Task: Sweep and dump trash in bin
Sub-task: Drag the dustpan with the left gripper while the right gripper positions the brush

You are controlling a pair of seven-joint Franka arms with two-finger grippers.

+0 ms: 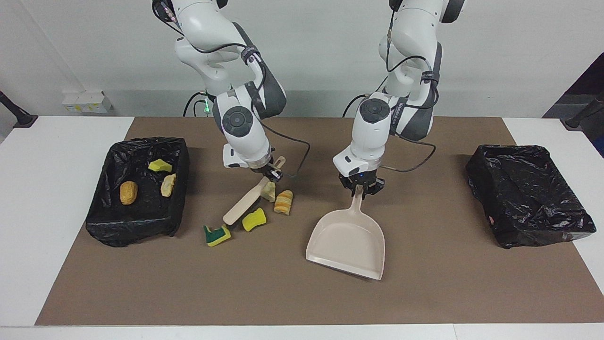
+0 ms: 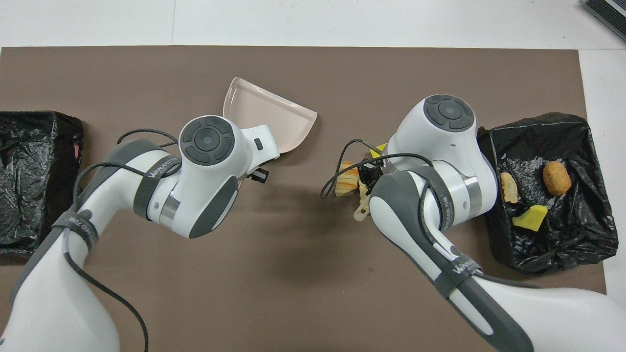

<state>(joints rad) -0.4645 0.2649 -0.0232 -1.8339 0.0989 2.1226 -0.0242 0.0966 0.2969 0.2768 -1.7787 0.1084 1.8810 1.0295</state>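
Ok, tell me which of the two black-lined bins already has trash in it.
The bin at the right arm's end of the table: three scraps lie inside it. The bin at the left arm's end holds no scraps.

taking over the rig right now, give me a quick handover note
Left end effector: shut on the dustpan handle, pan just off the mat.
Right end effector: shut on the brush handle, brush angled down among the loose scraps.
Done: three scraps lie in the bin at the right arm's end.
Left: four scraps on the mat beside the brush; sweep them into the dustpan and dump. The other bin looks empty.
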